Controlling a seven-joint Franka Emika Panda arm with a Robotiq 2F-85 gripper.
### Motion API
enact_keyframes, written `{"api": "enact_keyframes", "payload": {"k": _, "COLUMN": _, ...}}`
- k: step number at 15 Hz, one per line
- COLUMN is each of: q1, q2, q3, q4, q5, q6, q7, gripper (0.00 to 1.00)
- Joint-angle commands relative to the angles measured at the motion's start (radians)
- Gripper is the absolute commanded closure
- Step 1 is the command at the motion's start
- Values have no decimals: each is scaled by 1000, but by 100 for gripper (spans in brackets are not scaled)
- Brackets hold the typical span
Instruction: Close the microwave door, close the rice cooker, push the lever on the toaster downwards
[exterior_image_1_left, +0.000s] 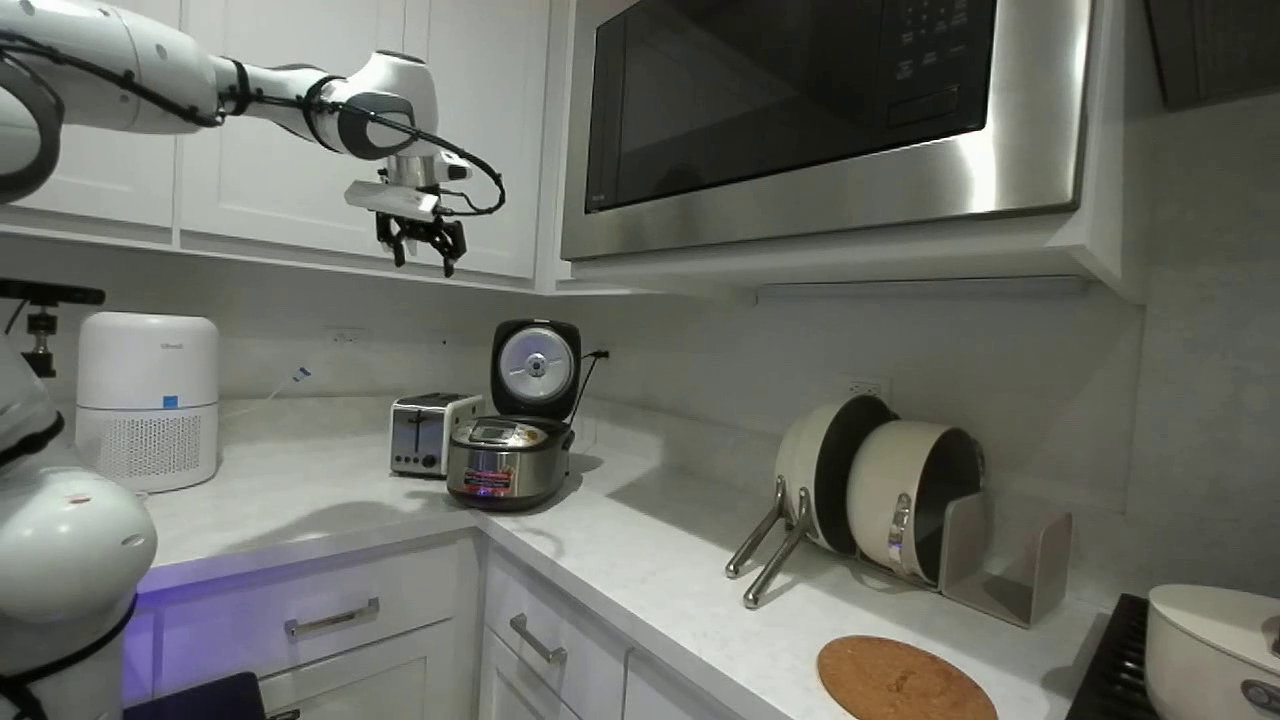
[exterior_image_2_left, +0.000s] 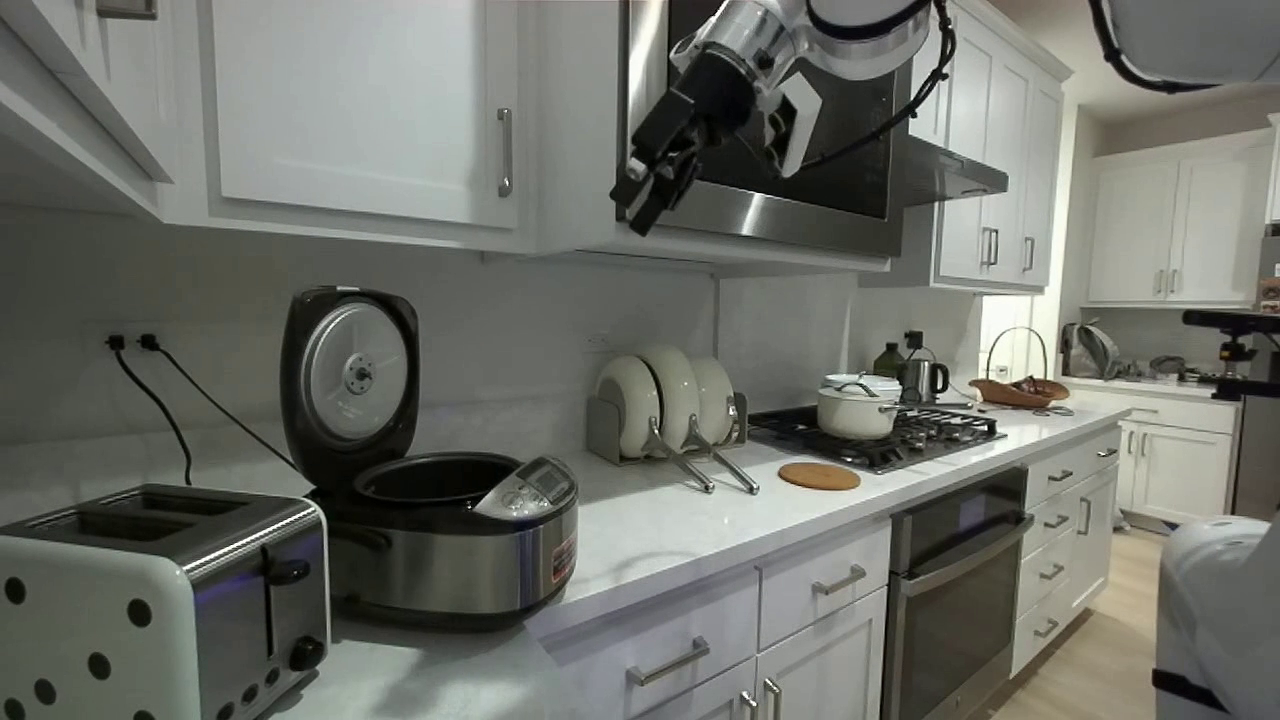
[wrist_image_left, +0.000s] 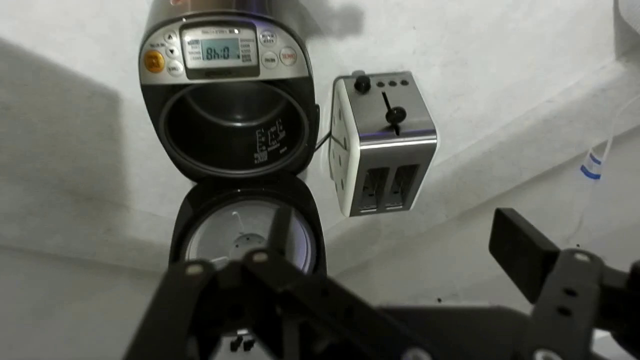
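Observation:
The microwave door (exterior_image_1_left: 770, 100) has a dark glass window and looks flush with its steel frame. The arm covers part of it in an exterior view (exterior_image_2_left: 840, 130). The rice cooker (exterior_image_1_left: 510, 465) stands on the corner counter with its lid (exterior_image_1_left: 536, 365) raised upright. In the wrist view its dark pot (wrist_image_left: 235, 125) is exposed. The toaster (exterior_image_1_left: 420, 440) stands beside it. Its black lever (wrist_image_left: 396, 115) sits near the top of its slot and also shows in an exterior view (exterior_image_2_left: 287, 572). My gripper (exterior_image_1_left: 424, 262) is open and empty, high above both and touching nothing; its fingers (wrist_image_left: 400, 242) are spread wide.
A white cylindrical appliance (exterior_image_1_left: 148, 400) stands on the counter beside the arm. Pans in a rack (exterior_image_1_left: 1005, 570), a round cork mat (exterior_image_1_left: 905, 680) and a stove with a pot (exterior_image_2_left: 856, 412) are further along. Upper cabinets (exterior_image_1_left: 290, 120) are close behind the gripper. Power cords (exterior_image_2_left: 165, 420) run behind the toaster and cooker.

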Motion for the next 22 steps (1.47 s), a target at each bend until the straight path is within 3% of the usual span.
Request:
{"api": "enact_keyframes", "payload": {"k": 1, "q1": 22, "q2": 27, "q3": 18, "q4": -36, "q5": 49, "q6": 156, "q7": -24, "gripper": 0}}
{"api": "enact_keyframes", "payload": {"k": 15, "q1": 131, "q2": 240, "q3": 63, "q4": 19, "q5": 137, "q6": 622, "q7": -89, "gripper": 0}}
{"api": "enact_keyframes", "payload": {"k": 22, "q1": 125, "q2": 389, "q3": 100, "q4": 134, "q5": 138, "q6": 719, "q7": -114, "gripper": 0}}
